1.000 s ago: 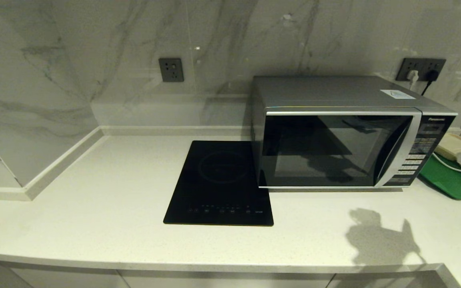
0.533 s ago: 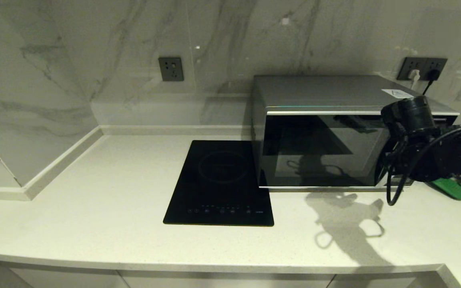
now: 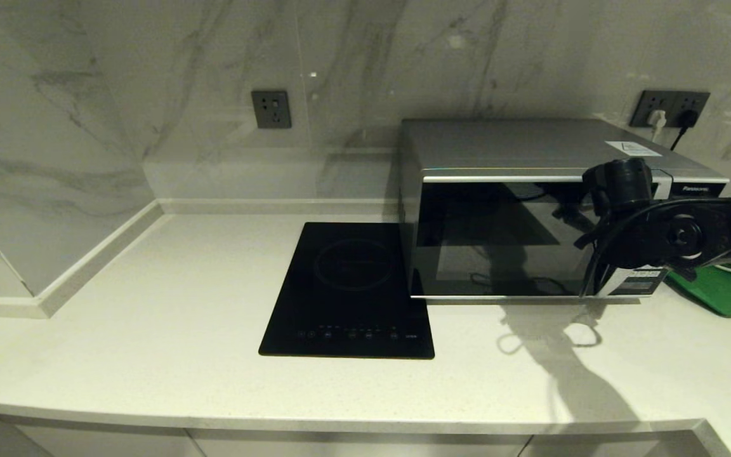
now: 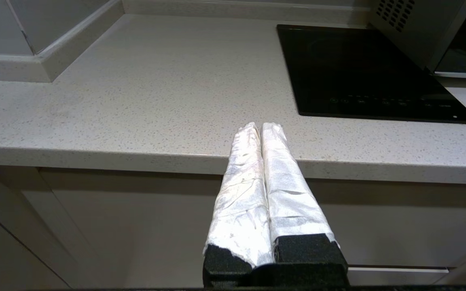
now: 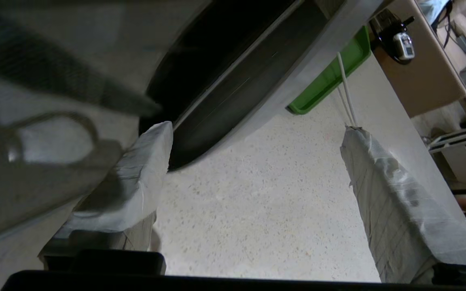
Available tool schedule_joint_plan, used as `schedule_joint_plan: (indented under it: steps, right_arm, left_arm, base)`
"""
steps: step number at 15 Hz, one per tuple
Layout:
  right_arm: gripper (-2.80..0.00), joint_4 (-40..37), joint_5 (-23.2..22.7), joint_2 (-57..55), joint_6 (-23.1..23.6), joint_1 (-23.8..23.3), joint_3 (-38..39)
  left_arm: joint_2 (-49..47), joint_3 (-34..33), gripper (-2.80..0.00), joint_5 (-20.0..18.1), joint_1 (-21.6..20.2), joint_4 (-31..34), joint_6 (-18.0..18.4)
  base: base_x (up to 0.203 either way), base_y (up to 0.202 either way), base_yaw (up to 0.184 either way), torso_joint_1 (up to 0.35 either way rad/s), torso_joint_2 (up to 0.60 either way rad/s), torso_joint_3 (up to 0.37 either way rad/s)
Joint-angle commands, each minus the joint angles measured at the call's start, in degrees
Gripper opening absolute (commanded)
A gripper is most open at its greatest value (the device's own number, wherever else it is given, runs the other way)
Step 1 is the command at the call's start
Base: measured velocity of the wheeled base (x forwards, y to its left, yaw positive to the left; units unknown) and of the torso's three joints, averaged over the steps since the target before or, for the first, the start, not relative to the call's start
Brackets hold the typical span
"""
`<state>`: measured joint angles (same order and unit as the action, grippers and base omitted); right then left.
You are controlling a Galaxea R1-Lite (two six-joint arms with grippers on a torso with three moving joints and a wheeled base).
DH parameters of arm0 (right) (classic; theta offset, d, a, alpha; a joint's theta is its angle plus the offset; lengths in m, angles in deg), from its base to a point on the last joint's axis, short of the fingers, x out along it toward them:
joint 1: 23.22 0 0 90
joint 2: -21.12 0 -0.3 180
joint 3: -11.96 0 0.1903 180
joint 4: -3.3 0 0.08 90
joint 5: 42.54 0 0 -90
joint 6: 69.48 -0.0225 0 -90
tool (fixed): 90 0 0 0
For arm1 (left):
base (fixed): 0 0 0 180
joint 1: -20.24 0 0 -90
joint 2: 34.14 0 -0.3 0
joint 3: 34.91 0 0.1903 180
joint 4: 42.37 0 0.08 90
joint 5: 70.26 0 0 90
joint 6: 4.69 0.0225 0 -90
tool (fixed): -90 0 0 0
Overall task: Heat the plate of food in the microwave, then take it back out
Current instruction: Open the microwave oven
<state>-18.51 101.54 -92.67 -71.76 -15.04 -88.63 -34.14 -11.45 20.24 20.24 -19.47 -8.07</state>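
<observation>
The silver microwave (image 3: pixel 518 235) stands at the back right of the counter with its dark glass door shut. The plate of food is out of view. My right arm (image 3: pixel 676 238) reaches in from the right and hangs in front of the microwave's keypad and the door's right edge. In the right wrist view my right gripper (image 5: pixel 255 130) is open above the bare counter, with nothing between its taped fingers (image 5: pixel 136 182); one finger sits beside the door's lower corner (image 5: pixel 200 133). My left gripper (image 4: pixel 261 127) is shut and empty, parked higher than the counter top, near its front edge.
A flat black induction cooktop (image 3: pixel 349 289) lies left of the microwave. A green tray (image 3: pixel 721 289) and a white cable (image 5: pixel 344 89) lie to its right. Wall sockets (image 3: pixel 271 110) sit on the marble backsplash. The pale counter (image 3: pixel 150 330) spreads out to the left.
My right arm has swung in from the right edge of the head view to the front of the microwave's right side, and its fingers have spread wider. The left arm has not moved.
</observation>
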Motion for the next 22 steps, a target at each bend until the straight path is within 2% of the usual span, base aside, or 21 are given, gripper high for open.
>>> schedule_joint_plan:
  steps: [1, 3, 5, 11, 16, 22]
  right_arm:
    - [0.00, 1.4, 0.2, -2.0, 0.0, -1.8, -0.4]
    - [0.00, 1.9, 0.1, -2.2, -0.1, -2.6, -0.3]
    - [0.00, 1.6, -0.1, -2.2, -2.6, -2.7, -0.6]
    - [0.00, 1.6, 0.1, -1.2, -3.9, -3.2, -0.2]
    - [0.00, 1.4, 0.3, -1.0, -8.2, -3.3, 0.4]
    - [0.00, 1.4, 0.4, -0.8, -9.9, -3.4, 1.2]
  left_arm:
    - [0.0, 0.0, -2.80, 0.0, 0.0, -0.1, -0.1]
    - [0.0, 0.0, -2.80, 0.0, 0.0, 0.0, -0.1]
    - [0.0, 0.0, -2.80, 0.0, 0.0, -0.1, 0.0]
    - [0.0, 0.0, -2.80, 0.0, 0.0, 0.0, -0.1]
    - [0.0, 0.0, -2.80, 0.0, 0.0, -0.1, 0.0]
    - [0.0, 0.0, -2.80, 0.0, 0.0, 0.0, 0.0]
  base:
    - [0.000, 0.000, 0.000, 0.000, 0.00, 0.000]
    - [0.000, 0.000, 0.000, 0.000, 0.00, 0.000]
    - [0.000, 0.000, 0.000, 0.000, 0.00, 0.000]
    - [0.000, 0.000, 0.000, 0.000, 0.00, 0.000]
    - [0.000, 0.000, 0.000, 0.000, 0.00, 0.000]
    - [0.000, 0.000, 0.000, 0.000, 0.00, 0.000]
